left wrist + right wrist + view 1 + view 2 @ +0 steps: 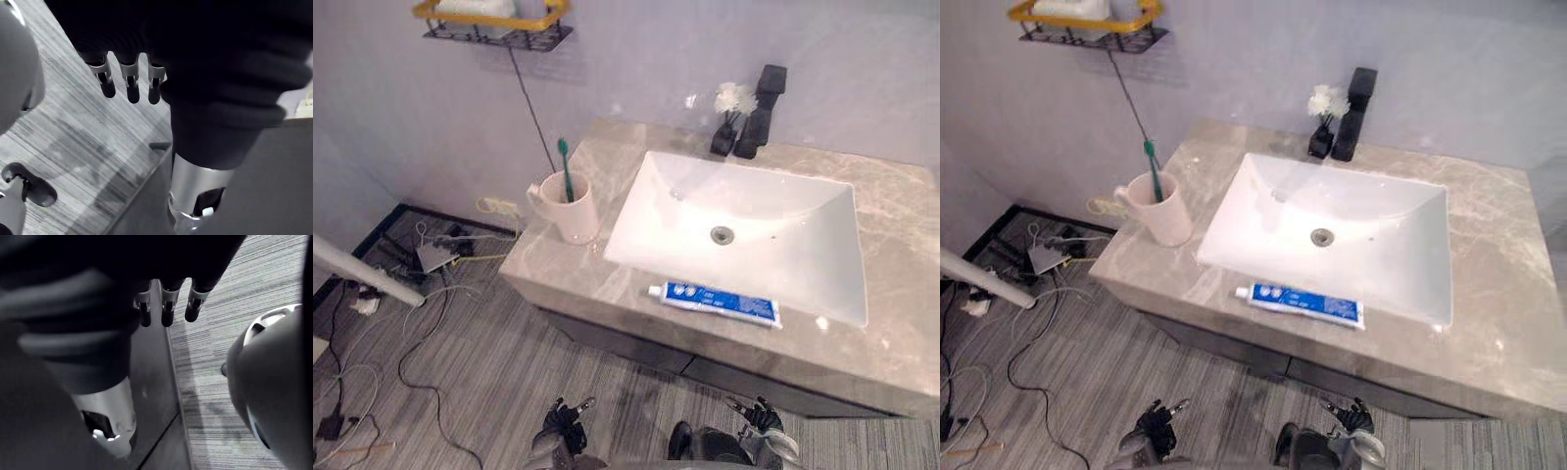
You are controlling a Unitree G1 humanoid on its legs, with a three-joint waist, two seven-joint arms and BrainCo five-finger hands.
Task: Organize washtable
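Note:
A blue and white toothpaste tube point(715, 302) lies flat on the grey marble washtable point(891, 245), along the front rim of the white sink point(744, 230). Left of the sink stands a cream mug point(568, 208) with a green toothbrush point(566, 168) upright in it. My left hand point(563, 426) hangs low in front of the cabinet, fingers point(128, 81) relaxed and holding nothing. My right hand point(762, 423) hangs likewise at the lower right, its fingers point(166, 308) straight and empty. Both hands are well below the countertop.
A black faucet point(759, 113) and a small dark vase of white flowers point(729, 116) stand behind the sink. A wire shelf with a yellow tray point(494, 22) hangs on the wall at upper left. Cables and a power strip point(435, 257) lie on the floor to the left.

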